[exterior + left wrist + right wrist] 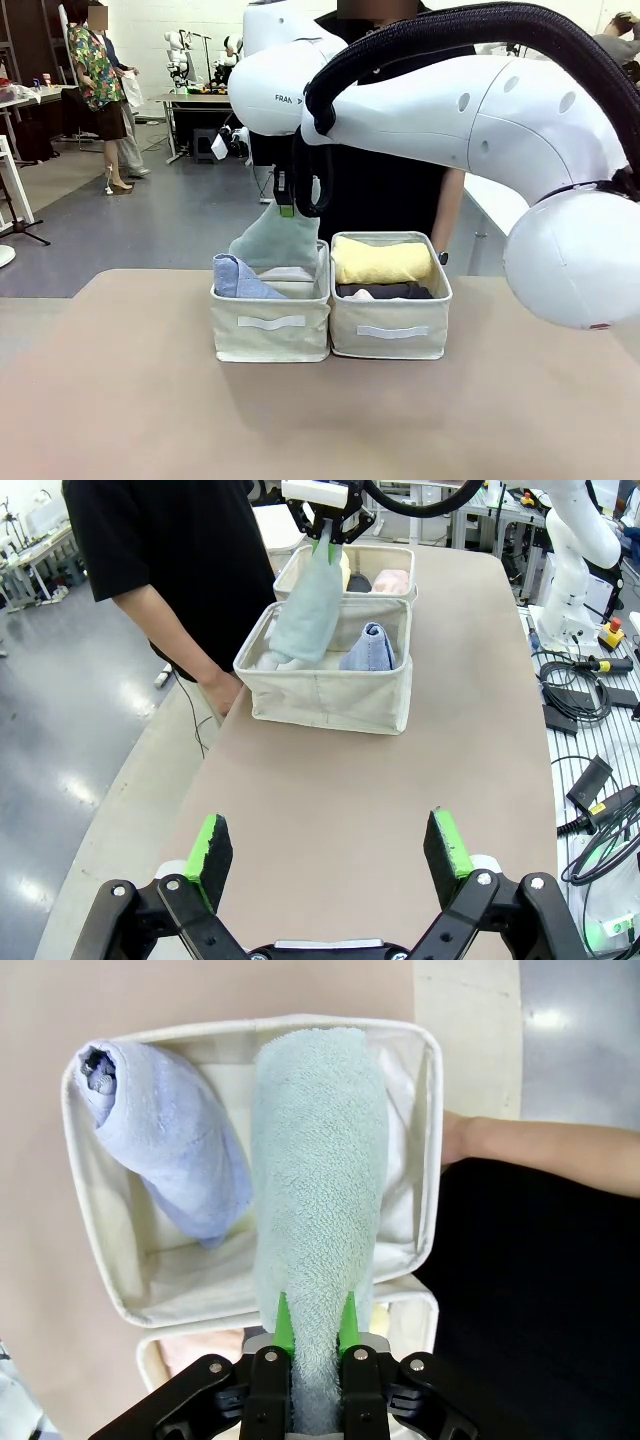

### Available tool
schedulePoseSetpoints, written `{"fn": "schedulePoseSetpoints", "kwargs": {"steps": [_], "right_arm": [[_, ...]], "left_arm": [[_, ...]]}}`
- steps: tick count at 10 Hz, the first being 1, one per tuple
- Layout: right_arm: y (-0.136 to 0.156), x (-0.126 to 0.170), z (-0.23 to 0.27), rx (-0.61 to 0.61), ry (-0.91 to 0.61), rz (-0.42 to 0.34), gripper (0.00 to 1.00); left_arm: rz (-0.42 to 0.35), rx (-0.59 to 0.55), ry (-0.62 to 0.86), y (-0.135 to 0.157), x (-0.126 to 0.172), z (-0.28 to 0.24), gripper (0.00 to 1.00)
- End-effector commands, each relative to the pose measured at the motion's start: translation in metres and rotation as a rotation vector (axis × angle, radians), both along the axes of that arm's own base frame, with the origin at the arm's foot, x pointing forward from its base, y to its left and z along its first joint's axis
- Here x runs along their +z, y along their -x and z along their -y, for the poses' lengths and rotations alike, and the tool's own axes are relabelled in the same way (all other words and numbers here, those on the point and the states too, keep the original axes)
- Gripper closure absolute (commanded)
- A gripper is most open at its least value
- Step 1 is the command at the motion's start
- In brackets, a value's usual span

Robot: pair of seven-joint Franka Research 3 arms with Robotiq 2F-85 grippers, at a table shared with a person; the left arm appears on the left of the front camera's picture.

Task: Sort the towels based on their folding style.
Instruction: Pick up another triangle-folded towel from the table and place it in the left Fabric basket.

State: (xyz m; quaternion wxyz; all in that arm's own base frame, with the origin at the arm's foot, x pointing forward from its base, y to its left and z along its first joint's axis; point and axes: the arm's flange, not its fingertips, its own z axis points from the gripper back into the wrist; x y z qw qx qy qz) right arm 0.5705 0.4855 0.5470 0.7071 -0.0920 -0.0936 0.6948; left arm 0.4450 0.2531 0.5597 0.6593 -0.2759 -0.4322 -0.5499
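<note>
A: How far along does the sorting look?

B: Nearly done, I'd judge; the right gripper (pixel 312 1325) is clamped on the narrow end of the grey-teal cone towel (pixel 318 1160), which hangs from it with its wide end dipping into the left bin (pixel 270 335); the light blue cone towel (pixel 240 278) already lies in that bin, against its near-left corner.

A: And the other bin?

B: The right bin (pixel 392 338), touching the left one side by side, holds the yellow rolled towel (pixel 382 261) at the back, a dark grey rolled towel (pixel 385 290) in front of it, and a sliver of pink towel (pixel 360 294) at the front edge; so the rolls sit together there.

A: Anything out of place?

B: Possibly; something white (pixel 288 273) shows in the left bin beside the blue cone; whether it is a rolled towel or part of the lining, I cannot tell from these views.

A: What about the other arm?

B: The left gripper (pixel 328 858) hovers over bare counter (pixel 330 790), well apart from the bins, jaws spread wide and holding nothing; no towel lies loose on the counter.

A: So what is left?

B: Lowering and releasing the grey-teal cone beside the blue one; after that, only the white piece might need checking.
</note>
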Motion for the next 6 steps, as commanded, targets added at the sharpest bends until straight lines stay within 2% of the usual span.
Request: {"fn": "schedulePoseSetpoints", "kwargs": {"steps": [1,2,6], "right_arm": [[0.012,-0.004,0.012,-0.025,-0.009,-0.017,0.81],[0.000,0.000,0.000,0.000,0.000,0.000,0.81],[0.000,0.000,0.000,0.000,0.000,0.000,0.81]], "left_arm": [[0.002,0.000,-0.003,0.001,0.001,-0.001,0.00],[0.002,0.000,-0.003,0.001,0.001,-0.001,0.00],[0.002,0.000,-0.003,0.001,0.001,-0.001,0.00]]}}
